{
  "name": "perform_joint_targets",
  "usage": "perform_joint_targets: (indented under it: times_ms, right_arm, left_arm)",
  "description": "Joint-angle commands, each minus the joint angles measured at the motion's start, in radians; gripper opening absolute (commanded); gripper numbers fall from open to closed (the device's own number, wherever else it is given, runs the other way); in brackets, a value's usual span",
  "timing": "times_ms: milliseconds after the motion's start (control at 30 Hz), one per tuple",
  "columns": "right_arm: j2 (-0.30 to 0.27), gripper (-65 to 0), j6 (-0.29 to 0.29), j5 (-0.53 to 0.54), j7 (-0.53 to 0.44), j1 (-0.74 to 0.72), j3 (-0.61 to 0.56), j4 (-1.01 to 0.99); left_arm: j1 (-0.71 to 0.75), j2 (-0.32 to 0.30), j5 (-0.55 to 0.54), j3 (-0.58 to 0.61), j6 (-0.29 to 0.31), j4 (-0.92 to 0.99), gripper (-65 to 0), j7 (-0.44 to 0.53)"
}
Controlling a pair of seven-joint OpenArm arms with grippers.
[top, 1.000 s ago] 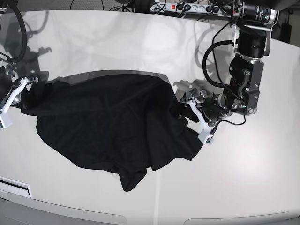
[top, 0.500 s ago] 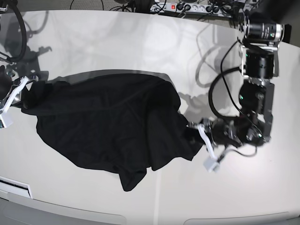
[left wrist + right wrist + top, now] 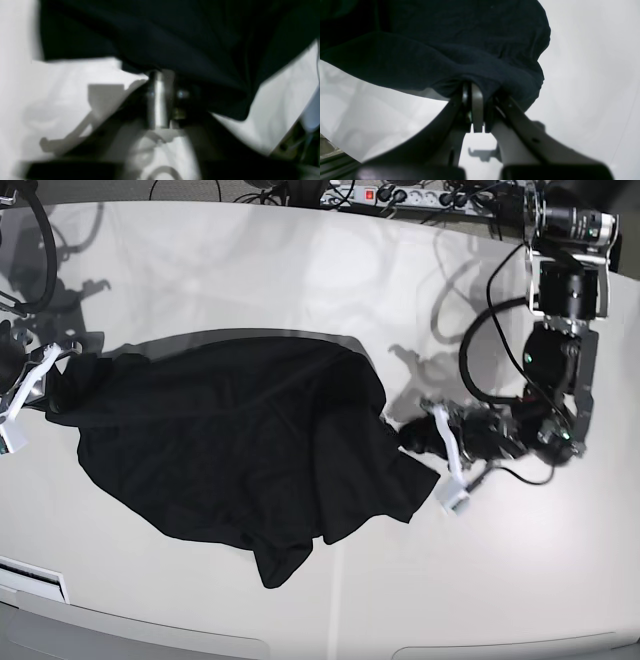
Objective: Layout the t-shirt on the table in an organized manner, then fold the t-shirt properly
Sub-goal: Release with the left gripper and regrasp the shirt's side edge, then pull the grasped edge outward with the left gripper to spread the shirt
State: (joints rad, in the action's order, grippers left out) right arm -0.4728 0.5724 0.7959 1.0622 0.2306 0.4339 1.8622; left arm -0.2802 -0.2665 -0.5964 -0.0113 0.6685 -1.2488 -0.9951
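The right gripper (image 3: 476,86) is clamped on the edge of the t-shirt (image 3: 450,50): in the right wrist view its two fingers meet with a bunched fold of black cloth pinched between the tips, and the fabric rises from there toward twelve o'clock. In the base view this gripper (image 3: 48,368) sits at the nine o'clock end of the shirt, holding a corner of it at the table's left side.

The left gripper (image 3: 425,438) is at the three o'clock edge of the t-shirt (image 3: 240,440). The left wrist view is blurred; a metal pin stands at the middle with the dark cloth (image 3: 175,37) beyond its tip, but the blur leaves it uncertain whether the fingers are closed on the hem. Its arm (image 3: 555,350) reaches down from the one o'clock corner of the base view, with a black cable looping beside it.

The shirt lies rumpled on the table (image 3: 300,270), spread wide between the two grippers, with a loose flap hanging toward six o'clock. A power strip (image 3: 400,195) with plugs and cords lies along the far edge at twelve o'clock.
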Motion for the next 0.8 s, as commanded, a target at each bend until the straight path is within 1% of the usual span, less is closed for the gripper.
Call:
perform_joint_targets:
  times_ms: [0, 33, 67, 100, 233, 333, 400, 500, 533, 567, 600, 633, 667, 700, 767]
  right_arm:
    - [-0.020, -65.0, 0.003, 0.016, -0.023, -0.012, 0.009, 0.013]
    - [-0.020, -65.0, 0.003, 0.015, -0.023, -0.012, 0.009, 0.013]
    - [-0.021, -65.0, 0.003, 0.015, -0.023, -0.012, 0.009, 0.013]
    - [-0.020, -65.0, 0.003, 0.015, -0.023, -0.012, 0.009, 0.013]
    - [-0.020, -65.0, 0.003, 0.015, -0.023, -0.012, 0.009, 0.013]
    - [-0.020, -65.0, 0.003, 0.015, -0.023, -0.012, 0.009, 0.013]
    - [-0.020, -65.0, 0.002, 0.015, -0.023, -0.012, 0.009, 0.013]
    - [-0.021, -65.0, -0.009, 0.015, -0.023, -0.012, 0.009, 0.013]
    - [-0.021, -65.0, -0.008, 0.015, -0.023, -0.012, 0.009, 0.013]
    - [-0.020, -65.0, -0.008, 0.014, -0.023, -0.012, 0.009, 0.013]
    - [-0.020, -65.0, -0.008, 0.015, -0.023, -0.012, 0.009, 0.013]
    - [-0.021, -65.0, -0.008, 0.015, -0.023, -0.013, 0.009, 0.013]
    - [-0.021, -65.0, -0.007, 0.015, -0.024, -0.015, 0.009, 0.013]
    - [-0.021, -65.0, -0.007, 0.015, -0.024, -0.017, 0.009, 0.013]
    - [-0.021, -65.0, -0.006, 0.014, -0.023, -0.024, 0.009, 0.013]
  left_arm:
    - [-0.006, -0.008, 0.020, 0.016, 0.006, -0.007, -35.2, 0.055]
    - [0.007, -0.008, 0.069, 0.039, 0.000, 0.001, -29.0, 0.109]
    - [0.016, -0.008, 0.116, 0.062, -0.018, 0.013, -25.8, 0.160]
    - [0.020, -0.008, 0.164, 0.087, -0.038, 0.028, -25.0, 0.205]
    - [0.014, -0.008, 0.329, 0.176, -0.109, 0.085, -25.0, 0.359]
    - [0.014, -0.007, 0.394, 0.213, -0.154, 0.102, -25.0, 0.452]
    - [0.014, -0.002, 0.413, 0.223, -0.169, 0.109, -25.0, 0.466]
    - [0.014, 0.000, 0.413, 0.226, -0.177, 0.113, -25.9, 0.473]
    - [0.014, 0.001, 0.413, 0.226, -0.194, 0.113, -29.9, 0.476]
    - [0.014, 0.001, 0.413, 0.226, -0.229, 0.113, -38.3, 0.480]
    - [0.011, 0.000, 0.414, 0.226, -0.265, 0.113, -50.2, 0.480]
    - [0.007, 0.000, 0.421, 0.226, -0.286, 0.113, -62.5, 0.478]
    - [0.000, 0.000, 0.431, 0.226, -0.289, 0.113, -65.0, 0.468]
    - [-0.012, 0.000, 0.430, 0.226, -0.282, 0.111, -65.0, 0.439]
    - [-0.051, 0.000, 0.402, 0.226, -0.250, 0.100, -65.0, 0.354]
